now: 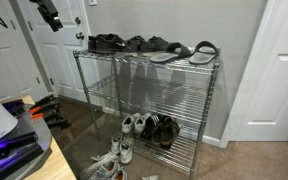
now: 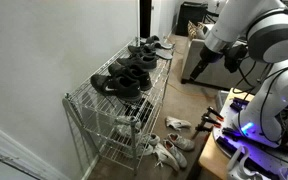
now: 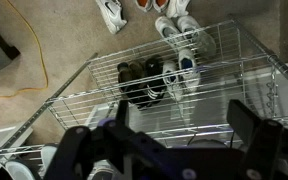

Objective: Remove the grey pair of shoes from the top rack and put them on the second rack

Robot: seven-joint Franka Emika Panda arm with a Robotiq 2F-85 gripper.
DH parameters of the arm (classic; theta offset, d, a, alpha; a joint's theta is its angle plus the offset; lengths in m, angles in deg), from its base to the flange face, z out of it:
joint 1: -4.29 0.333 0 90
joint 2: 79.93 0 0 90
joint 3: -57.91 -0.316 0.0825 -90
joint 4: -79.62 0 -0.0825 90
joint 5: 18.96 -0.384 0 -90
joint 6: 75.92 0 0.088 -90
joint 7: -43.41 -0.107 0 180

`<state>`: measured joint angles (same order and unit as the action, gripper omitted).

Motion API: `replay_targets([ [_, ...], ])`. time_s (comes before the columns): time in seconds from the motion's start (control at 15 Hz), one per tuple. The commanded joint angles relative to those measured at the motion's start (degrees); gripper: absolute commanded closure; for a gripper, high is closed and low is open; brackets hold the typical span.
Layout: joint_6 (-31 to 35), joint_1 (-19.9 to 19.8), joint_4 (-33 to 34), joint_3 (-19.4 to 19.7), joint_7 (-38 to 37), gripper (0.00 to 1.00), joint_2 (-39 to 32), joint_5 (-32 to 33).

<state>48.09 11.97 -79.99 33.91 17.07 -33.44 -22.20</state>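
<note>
OK, black two-finger Robotiq gripper (image 3: 169, 135): fingers (image 3: 256, 128) spread wide in the wrist view, nothing between them, blurred at the 6 o'clock edge. In an exterior view the gripper (image 1: 50, 16) hangs in the air at 10 o'clock from the rack, well apart from it. In an exterior view the gripper (image 2: 196, 68) sits at 3 o'clock of the rack's far end and touches nothing.

The chrome wire shoe rack with several shelves (image 1: 210, 100) stands against the grey wall. In the wrist view the rack (image 3: 104, 75) is seen from above.

The grey pair of shoes (image 1: 149, 43) is on the top shelf, about the middle of the row, and shows in both exterior views (image 2: 144, 62). The tones are dark, so it is hard to separate from its neighbours. A black pair of shoes (image 1: 105, 43) lies just beside it at 9 o'clock. Grey strapped sandals (image 1: 192, 52) lie at 3 o'clock, at the shelf end.

On the bottom shelf of the rack are white sneakers (image 1: 129, 123) with brown shoes (image 1: 163, 129) just beside them. More white sneakers (image 1: 108, 162) lie at 7 o'clock, outside the rack.
</note>
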Motion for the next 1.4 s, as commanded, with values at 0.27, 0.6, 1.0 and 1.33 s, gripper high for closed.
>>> replay_targets([
  [0.27,-0.21,0.66,-1.25,0.72,-0.48,0.00,-0.49,0.69],
  [0.6,-0.21,0.66,-1.25,0.72,-0.48,0.00,-0.49,0.69],
  [1.0,0.83,0.06,-0.20,-0.12,-0.73,0.00,-2.51,1.27],
  [1.33,9.55,-6.00,7.15,-2.22,-3.48,0.00,-11.42,6.55],
])
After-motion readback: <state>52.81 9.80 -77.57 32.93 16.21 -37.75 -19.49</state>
